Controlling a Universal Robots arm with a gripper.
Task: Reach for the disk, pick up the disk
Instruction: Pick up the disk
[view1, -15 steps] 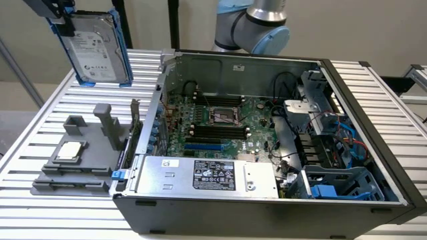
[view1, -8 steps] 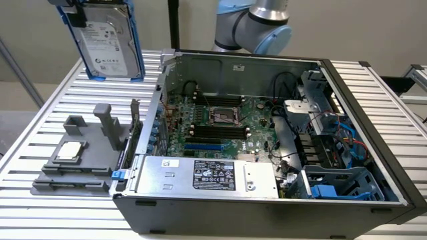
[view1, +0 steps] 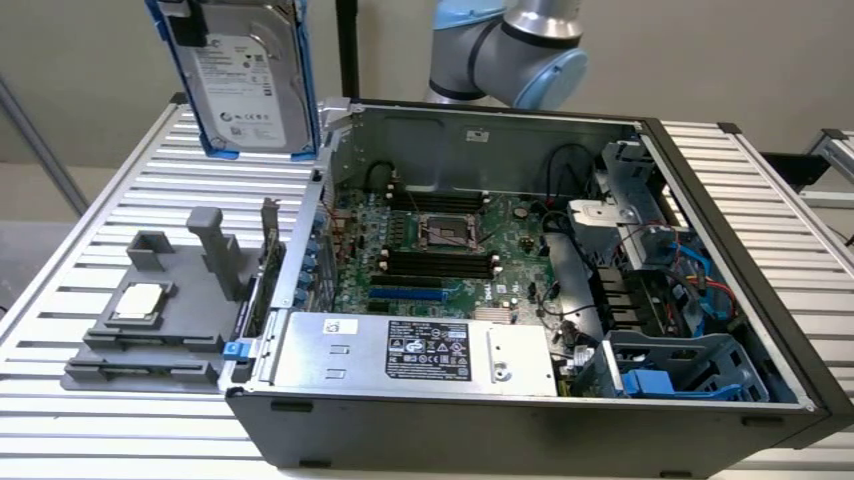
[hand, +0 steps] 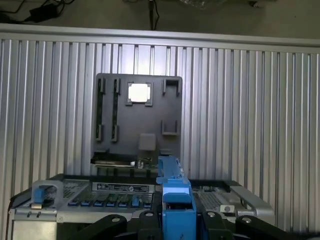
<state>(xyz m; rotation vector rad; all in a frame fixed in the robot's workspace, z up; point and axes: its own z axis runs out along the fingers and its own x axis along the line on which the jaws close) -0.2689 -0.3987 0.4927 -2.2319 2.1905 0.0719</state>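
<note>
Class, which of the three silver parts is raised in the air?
The white-labelled disk, upright in the air; the small chip lies on the grey holder, the large box sits inside the case.

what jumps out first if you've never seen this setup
A silver-grey metal hard drive with blue plastic rails hangs in the air at the exterior view's upper left, clamped in the end effector. An open black computer case sits mid-view, its green motherboard exposed.
</note>
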